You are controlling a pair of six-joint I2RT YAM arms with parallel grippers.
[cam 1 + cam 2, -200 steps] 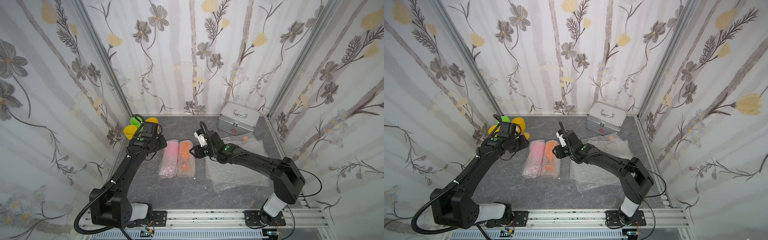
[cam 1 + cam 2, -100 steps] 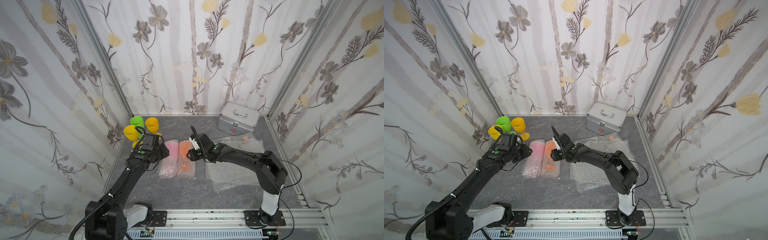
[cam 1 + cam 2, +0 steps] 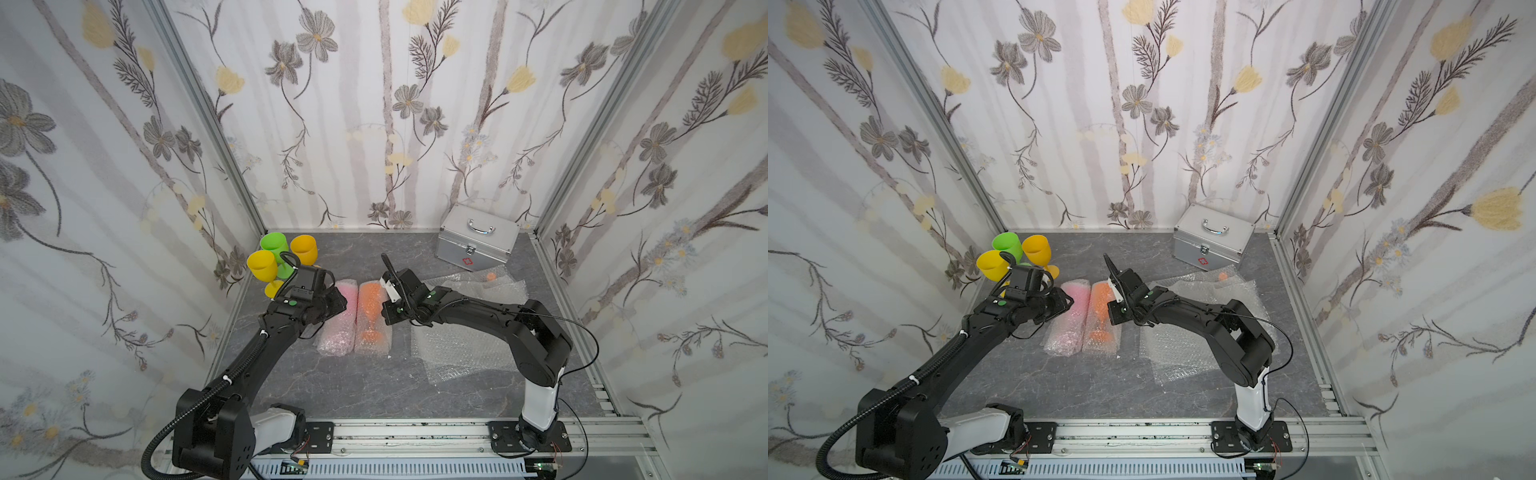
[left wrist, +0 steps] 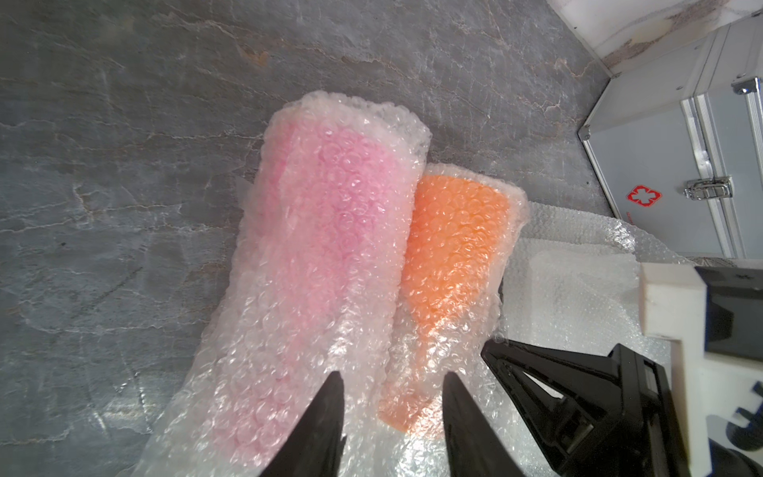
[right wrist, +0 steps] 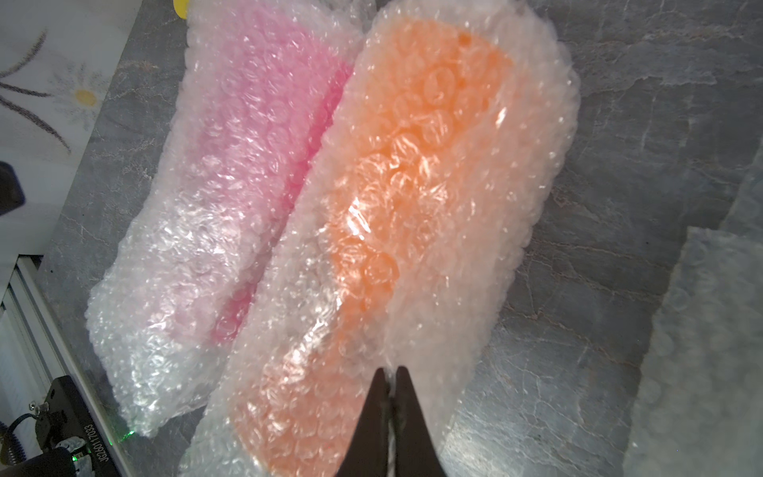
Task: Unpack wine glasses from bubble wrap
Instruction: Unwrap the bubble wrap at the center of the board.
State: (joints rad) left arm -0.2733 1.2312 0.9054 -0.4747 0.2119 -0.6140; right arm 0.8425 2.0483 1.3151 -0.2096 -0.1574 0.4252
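The orange roll [image 3: 371, 309], a goblet in bubble wrap, lies mid-table [image 3: 353, 386] with its foot toward the rail. It touches the pink roll [image 3: 338, 328], which lies alongside on the left arm's side.

In the right wrist view, the right gripper [image 5: 390, 380] has its jaws clenched together. The tips lie against the wrap on the orange roll [image 5: 413, 186], on the flank away from the pink roll [image 5: 256, 124]. Whether a fold of film is caught between them cannot be told.

In the left wrist view, the left gripper [image 4: 392, 396] is released and holds nothing. Its fingers [image 4: 326, 417] are poised over the seam where the two rolls meet.

Green [image 3: 274, 245], yellow [image 3: 262, 266] and amber [image 3: 304, 249] goblets stand upright and unwrapped in the far left corner, behind the left arm. Flat sheets [image 3: 457, 349] of wrap lie spread under the right arm. A metal case [image 3: 478, 243] sits at the far wall.
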